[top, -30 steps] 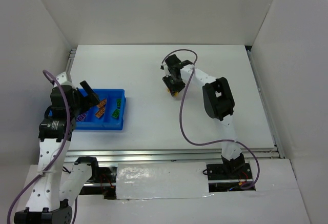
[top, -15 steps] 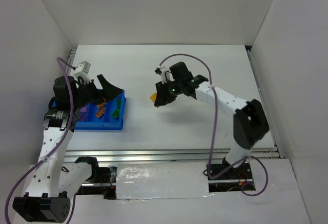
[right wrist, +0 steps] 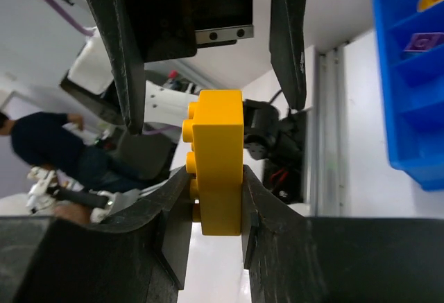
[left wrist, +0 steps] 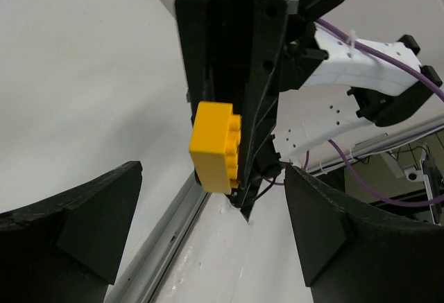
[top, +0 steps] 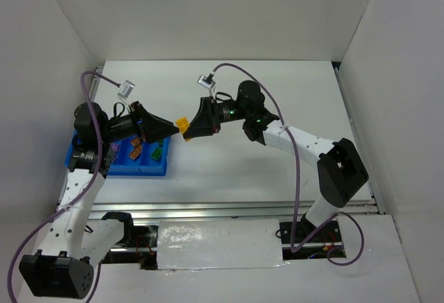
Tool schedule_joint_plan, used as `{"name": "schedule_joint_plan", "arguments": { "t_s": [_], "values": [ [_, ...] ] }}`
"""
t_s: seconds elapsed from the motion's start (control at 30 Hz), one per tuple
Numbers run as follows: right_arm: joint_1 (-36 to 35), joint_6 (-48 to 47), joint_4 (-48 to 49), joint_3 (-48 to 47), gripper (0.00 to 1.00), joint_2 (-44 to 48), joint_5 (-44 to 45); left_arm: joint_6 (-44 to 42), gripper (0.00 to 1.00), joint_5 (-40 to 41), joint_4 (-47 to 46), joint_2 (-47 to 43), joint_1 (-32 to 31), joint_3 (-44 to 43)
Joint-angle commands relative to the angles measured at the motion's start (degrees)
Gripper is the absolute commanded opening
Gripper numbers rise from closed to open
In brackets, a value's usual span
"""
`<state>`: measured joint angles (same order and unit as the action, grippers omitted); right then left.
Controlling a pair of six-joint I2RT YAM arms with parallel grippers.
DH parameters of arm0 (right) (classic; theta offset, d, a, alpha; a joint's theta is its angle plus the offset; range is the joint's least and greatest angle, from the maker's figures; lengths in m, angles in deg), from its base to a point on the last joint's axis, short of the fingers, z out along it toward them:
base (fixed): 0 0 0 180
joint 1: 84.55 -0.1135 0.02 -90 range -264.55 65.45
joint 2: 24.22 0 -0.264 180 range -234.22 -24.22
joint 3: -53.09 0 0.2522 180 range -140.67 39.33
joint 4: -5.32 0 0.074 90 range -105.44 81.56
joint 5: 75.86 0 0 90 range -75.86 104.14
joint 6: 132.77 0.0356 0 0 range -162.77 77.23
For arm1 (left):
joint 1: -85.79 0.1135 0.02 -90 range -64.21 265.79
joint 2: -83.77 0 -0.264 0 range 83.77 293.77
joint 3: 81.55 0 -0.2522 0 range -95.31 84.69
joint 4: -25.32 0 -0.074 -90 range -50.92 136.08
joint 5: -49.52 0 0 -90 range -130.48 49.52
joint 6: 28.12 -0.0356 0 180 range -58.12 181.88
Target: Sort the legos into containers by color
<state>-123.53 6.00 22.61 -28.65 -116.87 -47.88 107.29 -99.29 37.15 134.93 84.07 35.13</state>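
While the right gripper (right wrist: 215, 178) pinches the yellow lego (left wrist: 216, 147) just beside the tray (top: 139, 170), the wide-spread, empty left gripper (top: 166, 130) faces it head-on

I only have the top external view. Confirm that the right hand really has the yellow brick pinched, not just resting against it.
Observer: Confirmed. In the right wrist view the right hand is shut on the yellow brick, with one finger pressed flat against each side.
Operator: Check the left hand before I close it.
Observer: In the left wrist view the left hand is wide open. The brick sits in the gap between its fingers, with clear space on both sides, so nothing of that hand touches it.
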Motion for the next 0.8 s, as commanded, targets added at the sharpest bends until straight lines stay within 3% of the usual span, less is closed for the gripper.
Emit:
{"name": "schedule_joint_plan", "arguments": {
  "t_s": [0.0, 0.23, 0.33, 0.37, 0.53, 0.57, 0.6, 0.63, 0.67, 0.77],
  "values": [
    [-2.1, 10.2, 14.7, -3.4, 0.00, -1.9, -4.8, 1.3, 0.95, -4.0, -5.3, -1.2, -0.5, -0.3],
    [-3.3, 9.1, 12.8, -4.7, 0.00, -3.6, -4.0, 1.3, 0.77, -3.4, -5.4, -1.1, -0.6, 0.4],
    [-3.8, 8.2, 12.0, -4.9, 0.00, -3.7, -4.2, 1.7, 0.55, -3.2, -6.2, -1.1, -0.6, 0.6],
    [-4.0, 8.0, 11.8, -4.9, 0.00, -3.8, -4.3, 1.8, 0.39, -3.2, -6.2, -1.1, -0.6, 0.5],
    [-4.7, 7.5, 11.3, -4.8, 0.00, -4.2, -4.5, 2.1, 0.13, -3.1, -6.3, -0.5, -0.7, 0.4],
    [-4.8, 7.4, 11.4, -4.6, 0.02, -4.1, -4.4, 1.9, 0.00, -2.7, -6.1, -0.4, -0.7, 0.3],
    [-4.8, 7.3, 11.4, -4.4, 0.17, -4.1, -4.4, 1.9, 0.00, -2.7, -5.5, -0.4, -0.6, 0.3],
    [-4.6, 7.3, 11.8, -4.3, 0.41, -4.1, -4.3, 0.8, 0.00, -1.7, -4.8, -0.3, -0.7, -0.4],
    [-4.5, 7.2, 12.0, -3.5, 0.99, -4.0, -3.7, -0.2, 0.00, -0.7, -1.3, -0.1, -0.7, -1.0],
    [-2.5, 5.1, 10.7, -0.5, 1.00, -2.5, -1.6, -6.0, 0.00, 5.3, 5.7, 0.3, -0.7, -4.8]
  ]
}}
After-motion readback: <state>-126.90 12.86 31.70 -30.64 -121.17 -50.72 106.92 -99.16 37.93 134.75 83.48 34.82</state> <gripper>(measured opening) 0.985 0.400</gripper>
